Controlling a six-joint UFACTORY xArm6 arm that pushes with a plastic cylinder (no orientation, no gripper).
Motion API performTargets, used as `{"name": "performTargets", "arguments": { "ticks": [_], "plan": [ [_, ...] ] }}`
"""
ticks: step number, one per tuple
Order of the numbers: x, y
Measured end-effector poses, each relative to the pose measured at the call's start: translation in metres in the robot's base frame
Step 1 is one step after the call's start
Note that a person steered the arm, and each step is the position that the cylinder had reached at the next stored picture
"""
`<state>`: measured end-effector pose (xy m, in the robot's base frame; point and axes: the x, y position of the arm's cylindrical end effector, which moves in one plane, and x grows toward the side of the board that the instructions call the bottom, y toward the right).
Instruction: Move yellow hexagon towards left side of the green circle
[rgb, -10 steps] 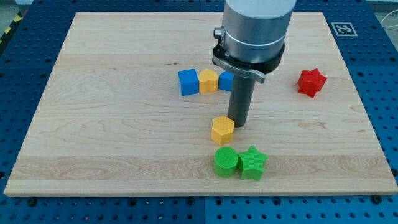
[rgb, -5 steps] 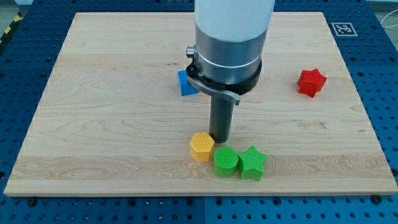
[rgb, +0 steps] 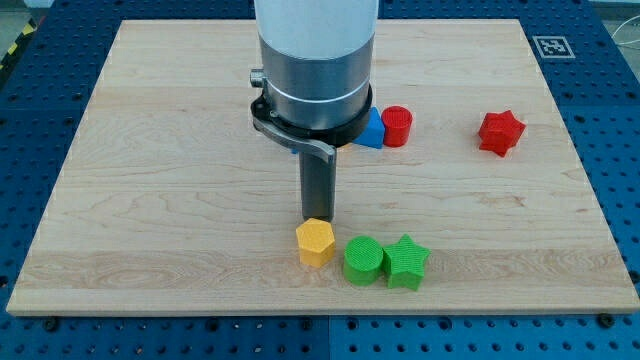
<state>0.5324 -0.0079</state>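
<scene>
Here, my tip (rgb: 318, 218) sits just above the yellow hexagon block (rgb: 315, 242) in the view, touching or nearly touching its top edge; the dark rod holds nothing. The yellow hexagon lies flat on the light wooden board (rgb: 150, 200), just left of the green circle block (rgb: 363, 260), a thin gap between them. It is compact, with no clear long axis. The green star block (rgb: 406, 262) touches the circle's right side. Farther up are a partly hidden blue block (rgb: 373, 131), a red cylinder block (rgb: 397, 126) and a red star block (rgb: 500, 132).
</scene>
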Motion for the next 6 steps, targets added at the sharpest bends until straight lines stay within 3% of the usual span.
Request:
{"name": "performTargets", "arguments": {
  "ticks": [6],
  "plan": [
    [0.024, -0.006]
  ]
}}
